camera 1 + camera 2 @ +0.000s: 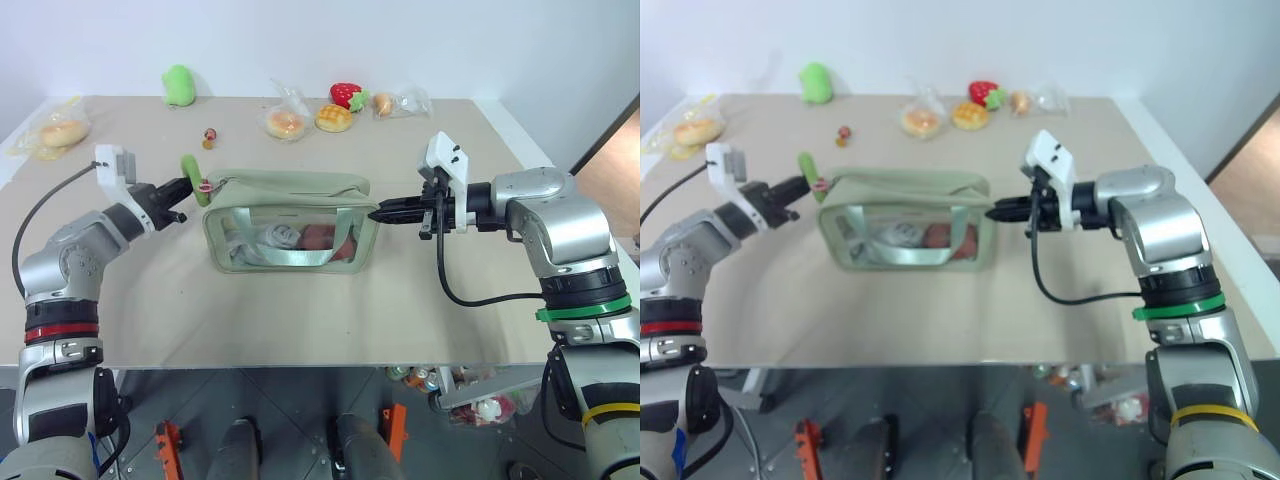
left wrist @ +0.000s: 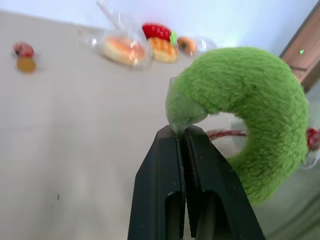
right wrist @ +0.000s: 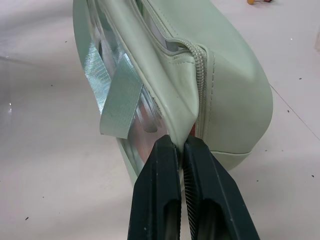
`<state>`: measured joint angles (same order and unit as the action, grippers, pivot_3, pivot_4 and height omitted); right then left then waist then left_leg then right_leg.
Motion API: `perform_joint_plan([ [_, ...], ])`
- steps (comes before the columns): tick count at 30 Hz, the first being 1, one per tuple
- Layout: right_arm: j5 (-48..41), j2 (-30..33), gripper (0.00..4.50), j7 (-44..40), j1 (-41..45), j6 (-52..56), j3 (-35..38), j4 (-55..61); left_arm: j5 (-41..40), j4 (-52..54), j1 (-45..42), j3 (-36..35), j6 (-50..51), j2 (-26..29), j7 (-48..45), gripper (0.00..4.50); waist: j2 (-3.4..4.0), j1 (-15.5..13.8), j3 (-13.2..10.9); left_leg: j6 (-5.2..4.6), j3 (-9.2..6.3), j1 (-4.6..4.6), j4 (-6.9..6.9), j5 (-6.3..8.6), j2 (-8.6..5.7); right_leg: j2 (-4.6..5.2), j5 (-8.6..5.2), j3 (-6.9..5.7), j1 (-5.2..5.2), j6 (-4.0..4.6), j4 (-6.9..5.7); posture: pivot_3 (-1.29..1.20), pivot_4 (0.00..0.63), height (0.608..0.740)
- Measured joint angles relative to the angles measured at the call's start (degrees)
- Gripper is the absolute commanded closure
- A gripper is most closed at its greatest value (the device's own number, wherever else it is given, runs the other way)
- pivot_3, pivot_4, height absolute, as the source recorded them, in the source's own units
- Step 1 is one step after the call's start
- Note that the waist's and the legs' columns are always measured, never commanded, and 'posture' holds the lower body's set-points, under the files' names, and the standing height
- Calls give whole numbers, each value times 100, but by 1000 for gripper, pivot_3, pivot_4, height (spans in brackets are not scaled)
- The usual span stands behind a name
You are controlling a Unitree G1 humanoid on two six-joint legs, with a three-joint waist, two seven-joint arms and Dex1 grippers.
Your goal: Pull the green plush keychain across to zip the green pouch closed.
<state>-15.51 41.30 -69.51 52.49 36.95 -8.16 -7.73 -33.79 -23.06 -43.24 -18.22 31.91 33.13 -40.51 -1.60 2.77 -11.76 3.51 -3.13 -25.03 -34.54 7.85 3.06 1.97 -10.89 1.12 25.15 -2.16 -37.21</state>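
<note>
Inside, green pouch (image 1: 288,222) holds white and red items — indistinct.

Left arm: you have it reaching forward from the left side, forearm angled inward toward the middle.
Left gripper (image 1: 187,190): its two black fingers (image 2: 165,165) are pressed together, pinching the edge of the small bright-green fuzzy ring-shaped plush keychain (image 2: 260,105).
Right arm: bent at the elbow, forearm pointing inward from the right side.
Right gripper (image 1: 381,212): your fingers (image 3: 160,175) are closed, apparently nipping the end seam of the boxy sage-green fabric pouch (image 3: 220,85).
</note>
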Motion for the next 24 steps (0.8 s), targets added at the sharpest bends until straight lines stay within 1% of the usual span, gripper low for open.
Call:
perform_joint_plan([
  [5, 4, -2, 4500, 2, 1, -1, -1, 0, 75, 0, -392, -9, -367, -64, 114, 4443, 0, 1, 0, 0, 0, -1, -1, 0, 0, 0, 8, 0, 0, -13, 0, 0, 150, 740],
  [7, 3, -2, 4500, 2, 1, 0, -2, 0, 224, 149, -537, 117, -617, -65, 34, 4443, 0, 1, 0, 0, 1, 0, 0, 0, -1, 0, 8, 1, -1, -13, 0, 0, 150, 740],
  [12, 4, -1, 4500, 11, 4, 4, -1, 0, 473, 894, -564, 783, -982, -127, -454, 4443, 0, 1, 0, 1, 0, -3, 1, 0, -1, -1, 8, 2, 1, -15, 0, 0, 150, 740],
  [16, 2, 0, 4500, 45, 3, 45, -2, 23, 555, 1721, -557, 1394, -1078, -57, -1130, 4443, 0, 3, 0, 1, 1, 0, 1, 0, -1, -1, 6, 4, 1, -12, 0, 0, 150, 740],
  [19, 0, 0, 4500, 82, -1, 78, -3, 60, 615, 2132, -408, 1663, -1075, 111, -1532, 4443, 0, 8, 0, 0, 1, 1, 1, 0, 0, -2, 2, 5, 1, -3, 0, 0, 150, 740],
  [22, 0, 7, 4500, 103, -1, 104, -2, 75, 687, 2126, -374, 1701, -1081, 144, -1610, 4443, 0, 0, 0, -2, 1, -2, -1, -1, -1, -2, -2, 6, 1, 4, 0, 0, 150, 740],
  [23, 0, 9, 4500, 111, -2, 119, -2, 80, 685, 2034, -377, 1670, -1086, 142, -1604, 3785, 0, 1, 0, -2, 2, -1, -4, -2, -2, -2, -2, 9, -1, 4, 0, 0, 150, 740],
  [24, 0, 10, 4500, 111, -3, 119, -2, 81, 686, 2005, -377, 1655, -1086, 143, -1602, 3636, 0, 2, 0, -2, 2, -1, -5, -2, -2, -2, -2, 11, 0, 4, 0, 0, 150, 740],
])
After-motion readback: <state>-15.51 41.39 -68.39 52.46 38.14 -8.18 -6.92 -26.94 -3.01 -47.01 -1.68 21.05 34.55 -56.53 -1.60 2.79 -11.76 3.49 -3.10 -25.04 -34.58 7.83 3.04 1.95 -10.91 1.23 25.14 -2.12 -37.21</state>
